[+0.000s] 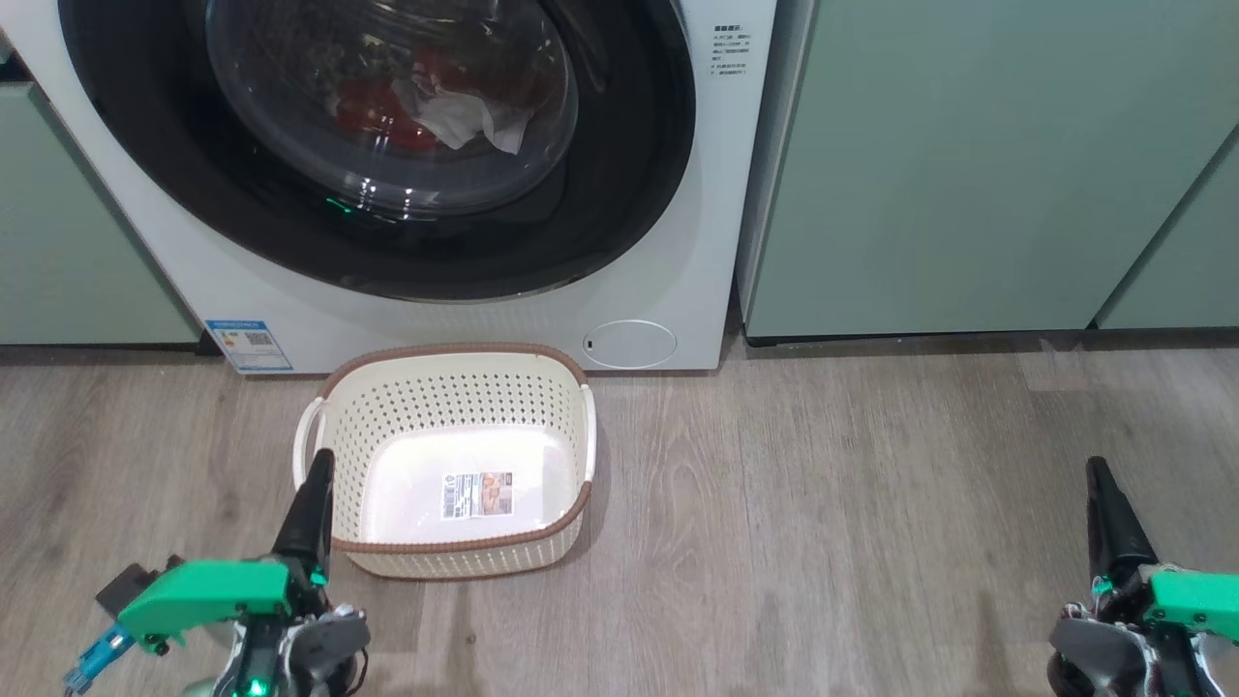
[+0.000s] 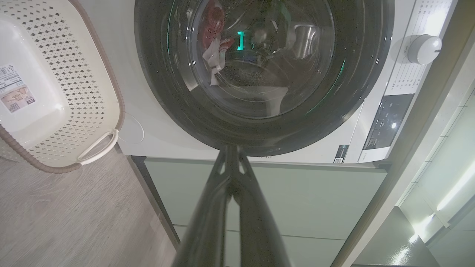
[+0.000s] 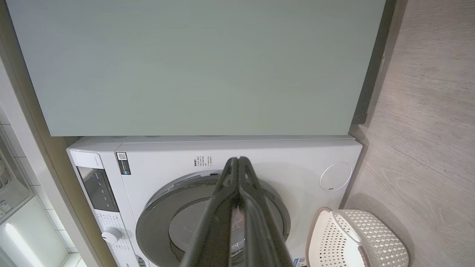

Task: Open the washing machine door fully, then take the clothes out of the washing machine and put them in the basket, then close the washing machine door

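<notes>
Clothes (image 1: 373,108) are seen through the slightly open washing machine door (image 1: 619,174), at twelve o'clock in the head view. The basket (image 1: 455,350) is set on the floor (image 1: 823,503), just before the washing machine (image 1: 697,290), at six o'clock of the door. The left pincer (image 1: 322,465), at seven o'clock, and the right pincer (image 1: 1097,469), at four o'clock, are held clenched on nothing.

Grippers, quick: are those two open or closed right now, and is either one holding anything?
Left gripper: closed, holding nothing.
Right gripper: closed, holding nothing.
</notes>
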Controlling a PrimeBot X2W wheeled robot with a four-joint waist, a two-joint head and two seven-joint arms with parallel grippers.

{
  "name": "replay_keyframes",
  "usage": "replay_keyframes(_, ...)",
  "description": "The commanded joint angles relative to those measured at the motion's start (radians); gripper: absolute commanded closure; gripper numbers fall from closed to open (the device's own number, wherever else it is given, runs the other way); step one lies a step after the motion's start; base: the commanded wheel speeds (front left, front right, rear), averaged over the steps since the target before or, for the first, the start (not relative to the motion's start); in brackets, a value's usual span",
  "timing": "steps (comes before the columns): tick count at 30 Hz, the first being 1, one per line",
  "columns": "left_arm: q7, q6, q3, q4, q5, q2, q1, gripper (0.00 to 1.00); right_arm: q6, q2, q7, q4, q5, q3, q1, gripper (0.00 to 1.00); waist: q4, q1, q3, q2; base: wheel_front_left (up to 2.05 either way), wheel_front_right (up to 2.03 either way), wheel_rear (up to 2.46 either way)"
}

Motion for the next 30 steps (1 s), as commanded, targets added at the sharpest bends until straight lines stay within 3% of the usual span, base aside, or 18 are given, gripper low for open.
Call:
replay_keyframes(1, 0.006, -0.007, 0.031, -0.035, -0.005, 0.005, -0.056, 1.00, 0.000, -0.002, 0.006, -0.042, 0.006, 0.020, -0.046, 1.00, 0.000, 0.0000, 0.000, 0.0000, 0.00, 0.00, 0.00)
replay_keyframes(17, 0.006, -0.007, 0.031, -0.035, -0.005, 0.005, -0.056, 1.00, 0.000, -0.002, 0.006, -0.042, 0.006, 0.020, -0.046, 1.00, 0.000, 0.0000, 0.000, 0.0000, 0.00, 0.00, 0.00)
replay_keyframes(18, 0.000, 0.000, 0.000, 0.000, 0.000, 0.000, 0.000, 0.00, 0.000, 0.000, 0.000, 0.000, 0.000, 0.000, 0.000, 0.00, 0.000, 0.0000, 0.000, 0.0000, 0.00, 0.00, 0.00)
replay_keyframes(22, -0.002, 0.001, -0.002, 0.047, 0.002, -0.003, 0.026, 0.00, 0.000, 0.003, -0.002, 0.049, 0.000, 0.003, 0.017, 0.00, 0.000, 0.0000, 0.000, 0.0000, 0.00, 0.00, 0.00)
replay_keyframes(30, -0.026, 0.001, 0.001, 0.042, 0.024, -0.002, 0.015, 0.00, 0.000, 0.003, -0.026, 0.037, 0.000, 0.024, 0.012, 0.00, 0.000, 0.0000, 0.003, 0.0000, 0.00, 0.00, 0.00)
